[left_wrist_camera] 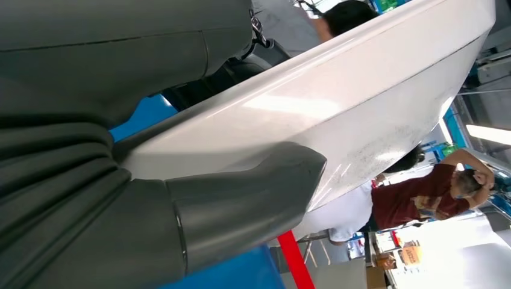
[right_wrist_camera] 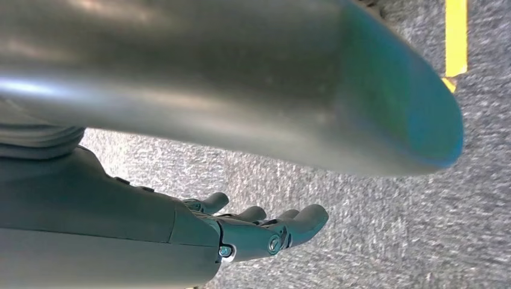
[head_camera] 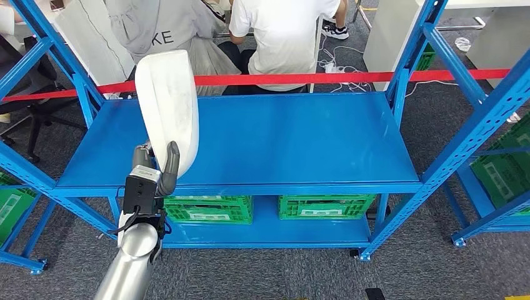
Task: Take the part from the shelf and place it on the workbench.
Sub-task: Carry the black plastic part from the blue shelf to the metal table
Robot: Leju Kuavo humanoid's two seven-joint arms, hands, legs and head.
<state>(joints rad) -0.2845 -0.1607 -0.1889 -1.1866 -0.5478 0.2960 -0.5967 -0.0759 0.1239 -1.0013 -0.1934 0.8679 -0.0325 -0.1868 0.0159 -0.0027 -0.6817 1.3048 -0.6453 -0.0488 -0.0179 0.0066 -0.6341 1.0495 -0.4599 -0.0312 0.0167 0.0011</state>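
Blue shelf (head_camera: 281, 137) bare on top; green crates (head_camera: 209, 209) (head_camera: 325, 206) on the shelf below, contents not visible. Left robot hand (head_camera: 164, 167) grips white part (head_camera: 169, 106), held upright above shelf's left front edge. Right robot hand (right_wrist_camera: 265, 232) hangs open over carpet.

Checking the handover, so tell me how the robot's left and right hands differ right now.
The left hand is raised in front of the blue shelf and grips the white part; the right hand holds nothing. The left hand's thumb presses on the part; the right hand's fingers lie apart over grey carpet. Both have grey covers.
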